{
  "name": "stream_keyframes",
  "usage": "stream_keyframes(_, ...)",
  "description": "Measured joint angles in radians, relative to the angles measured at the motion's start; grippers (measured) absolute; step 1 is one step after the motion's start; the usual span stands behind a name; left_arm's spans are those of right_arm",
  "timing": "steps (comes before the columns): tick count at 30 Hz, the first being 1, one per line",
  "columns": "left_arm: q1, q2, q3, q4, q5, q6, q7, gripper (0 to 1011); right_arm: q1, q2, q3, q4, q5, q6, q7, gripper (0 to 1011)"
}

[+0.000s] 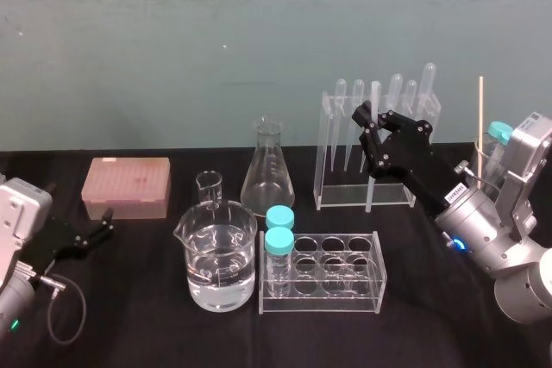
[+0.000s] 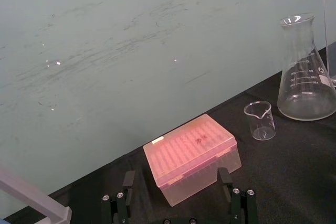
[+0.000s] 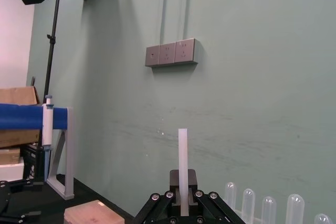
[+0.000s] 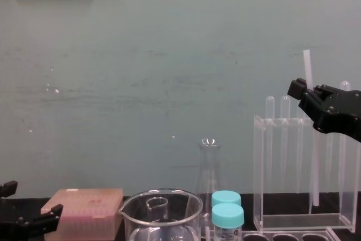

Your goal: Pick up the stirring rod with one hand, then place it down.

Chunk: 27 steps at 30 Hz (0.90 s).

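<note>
The stirring rod (image 4: 309, 139) is a thin whitish straight rod that stands upright, with my right gripper (image 4: 300, 90) shut on it near its upper part. In the head view the rod (image 1: 369, 191) runs down from the right gripper (image 1: 367, 124) in front of the tall clear rack (image 1: 332, 152). Its lower end hangs just above the rack's base; I cannot tell whether it touches. In the right wrist view the rod (image 3: 182, 161) rises from between the fingers (image 3: 157, 201). My left gripper (image 1: 93, 234) rests open at the left edge of the table, its fingers (image 2: 122, 203) apart before the pink box.
A pink tip box (image 1: 127, 187) lies at the left. A large beaker of water (image 1: 217, 256), a small beaker (image 1: 209, 187) and a conical flask (image 1: 267, 170) stand mid-table. A low rack (image 1: 345, 286) holds two blue-capped vials. A thin wooden stick (image 1: 480, 118) stands at the right.
</note>
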Motion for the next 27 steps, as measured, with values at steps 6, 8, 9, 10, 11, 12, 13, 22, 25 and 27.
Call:
stream_keyframes(6,0.000,0.000,0.000,0.000,0.000,0.000,0.000,1000,0.000,0.000,0.000,0.000,0.000,0.000,0.000,66)
stream_keyframes(8,0.000,0.000,0.000,0.000,0.000,0.000,0.000,1000,0.000,0.000,0.000,0.000,0.000,0.000,0.000,66)
stream_keyframes(9,0.000,0.000,0.000,0.000,0.000,0.000,0.000,1000,0.000,0.000,0.000,0.000,0.000,0.000,0.000,66)
stream_keyframes(10,0.000,0.000,0.000,0.000,0.000,0.000,0.000,1000,0.000,0.000,0.000,0.000,0.000,0.000,0.000,66)
stream_keyframes(11,0.000,0.000,0.000,0.000,0.000,0.000,0.000,1000,0.000,0.000,0.000,0.000,0.000,0.000,0.000,66)
stream_keyframes(12,0.000,0.000,0.000,0.000,0.000,0.000,0.000,1000,0.000,0.000,0.000,0.000,0.000,0.000,0.000,66)
stream_keyframes(13,0.000,0.000,0.000,0.000,0.000,0.000,0.000,1000,0.000,0.000,0.000,0.000,0.000,0.000,0.000,66)
stream_keyframes(22,0.000,0.000,0.000,0.000,0.000,0.000,0.000,1000,0.000,-0.001,0.002,0.000,-0.001,0.000,0.002,66)
stream_keyframes(25,0.000,0.000,0.000,0.000,0.000,0.000,0.000,1000,-0.002,-0.003,0.005,-0.003,-0.001,0.001,0.015,66)
stream_keyframes(27,0.000,0.000,0.000,0.000,0.000,0.000,0.000,1000,-0.004,-0.004,0.008,-0.007,0.001,0.001,0.029,66)
